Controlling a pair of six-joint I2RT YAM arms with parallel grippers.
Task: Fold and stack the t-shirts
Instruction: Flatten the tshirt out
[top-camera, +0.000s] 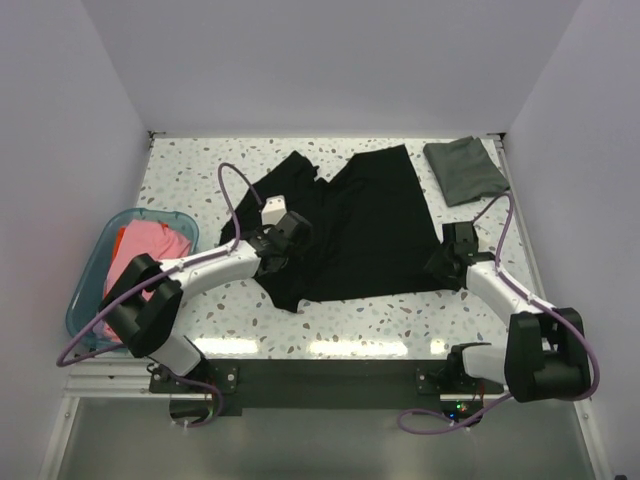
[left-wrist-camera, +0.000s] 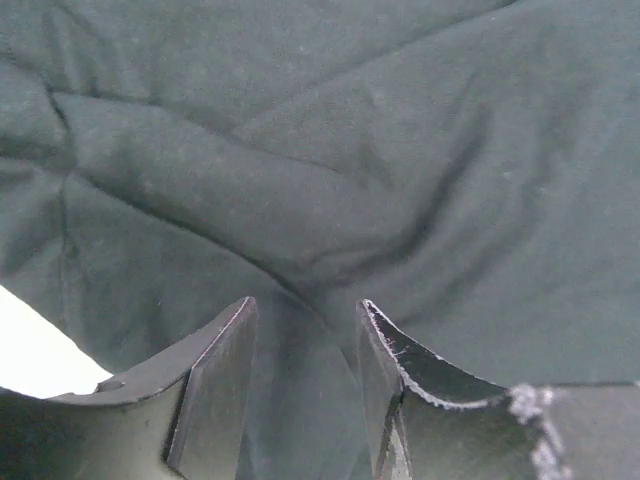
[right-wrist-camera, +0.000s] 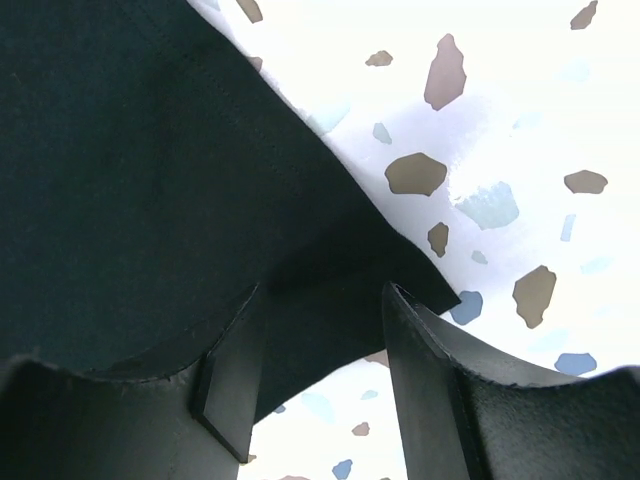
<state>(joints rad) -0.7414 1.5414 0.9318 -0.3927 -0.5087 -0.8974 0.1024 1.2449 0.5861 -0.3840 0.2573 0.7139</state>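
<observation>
- Black shirt (top-camera: 370, 225) lies spread on the table (top-camera: 400, 320), rumpled at its left; uneven pulls could skew the fold
- Folded grey shirt (top-camera: 465, 170) sits at the far right corner; swung cloth might drag it
- Left fingers (left-wrist-camera: 235, 335) straddle a cloth ridge; I cannot tell whether they pinch it; extra layers may bunch
- Right fingers (right-wrist-camera: 408, 322) stand parted astride the shirt's near right corner; the thin hem could slip out
</observation>
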